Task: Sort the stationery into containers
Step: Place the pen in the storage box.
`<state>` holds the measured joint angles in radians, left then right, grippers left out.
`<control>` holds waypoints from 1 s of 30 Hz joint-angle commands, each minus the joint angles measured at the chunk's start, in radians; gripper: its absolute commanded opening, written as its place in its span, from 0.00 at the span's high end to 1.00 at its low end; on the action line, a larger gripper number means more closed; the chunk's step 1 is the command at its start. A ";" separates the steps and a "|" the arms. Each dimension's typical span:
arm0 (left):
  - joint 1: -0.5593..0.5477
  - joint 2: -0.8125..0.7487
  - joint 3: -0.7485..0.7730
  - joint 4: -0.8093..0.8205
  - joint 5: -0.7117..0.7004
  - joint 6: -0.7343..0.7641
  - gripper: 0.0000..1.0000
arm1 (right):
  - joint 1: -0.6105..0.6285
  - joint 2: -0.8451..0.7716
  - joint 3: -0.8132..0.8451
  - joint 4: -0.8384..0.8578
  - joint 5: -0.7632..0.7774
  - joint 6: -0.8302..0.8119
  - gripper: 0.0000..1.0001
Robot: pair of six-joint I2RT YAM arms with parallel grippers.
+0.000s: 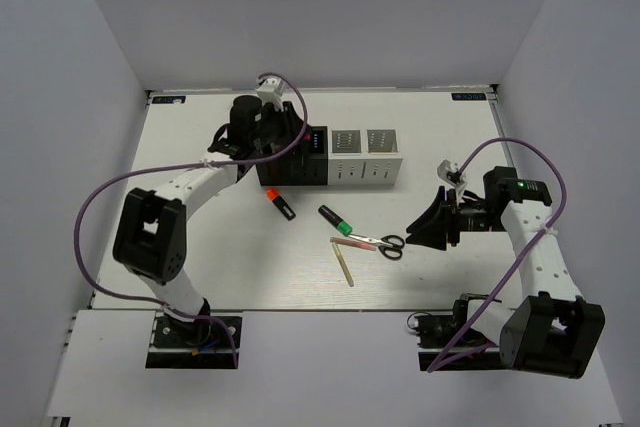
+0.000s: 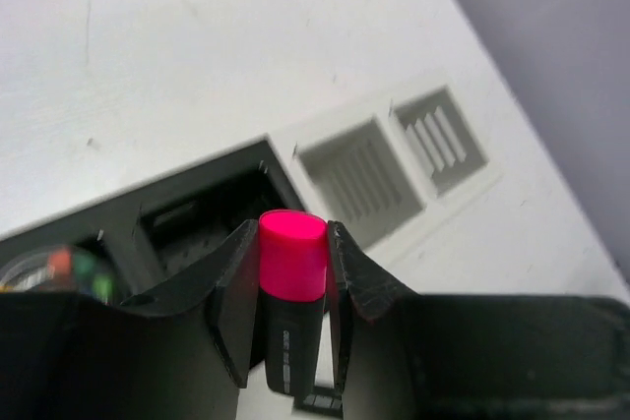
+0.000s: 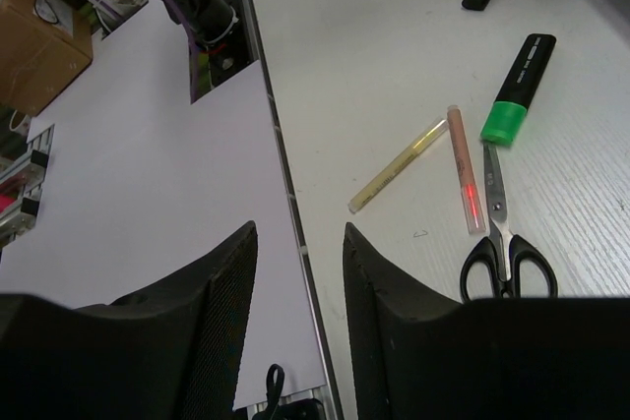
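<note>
My left gripper (image 1: 288, 147) hangs over the two black containers (image 1: 303, 171) and is shut on a black highlighter with a pink cap (image 2: 291, 243), cap pointing away; a black container's opening (image 2: 197, 228) lies just beyond it. The two white containers (image 1: 365, 159) adjoin on the right and also show in the left wrist view (image 2: 359, 179). On the table lie an orange-capped highlighter (image 1: 281, 204), a green-capped highlighter (image 1: 335, 219), black-handled scissors (image 1: 381, 243), a thin pink stick (image 3: 465, 169) and a pale wooden stick (image 1: 345, 263). My right gripper (image 1: 425, 228) is open and empty, right of the scissors (image 3: 502, 238).
White walls enclose the table on three sides. The table's near edge (image 3: 295, 223) runs under my right arm. Purple cables loop from both arms. Something colourful sits in the far-left black container (image 2: 59, 268).
</note>
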<state>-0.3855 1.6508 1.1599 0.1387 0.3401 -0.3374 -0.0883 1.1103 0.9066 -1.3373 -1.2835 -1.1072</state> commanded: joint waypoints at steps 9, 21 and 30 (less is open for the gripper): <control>0.013 0.130 0.146 0.306 -0.038 -0.265 1.00 | 0.007 0.002 0.006 -0.085 -0.027 -0.029 0.54; 0.007 0.150 0.055 0.257 -0.078 -0.126 1.00 | 0.009 0.002 0.012 -0.102 -0.023 -0.048 0.44; -0.021 0.124 0.044 0.196 -0.059 -0.037 0.42 | 0.007 -0.010 0.015 -0.118 -0.014 -0.068 0.10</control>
<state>-0.3920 1.8206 1.2072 0.3626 0.2714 -0.4301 -0.0837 1.1133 0.9066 -1.3369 -1.2823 -1.1481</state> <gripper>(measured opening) 0.530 0.901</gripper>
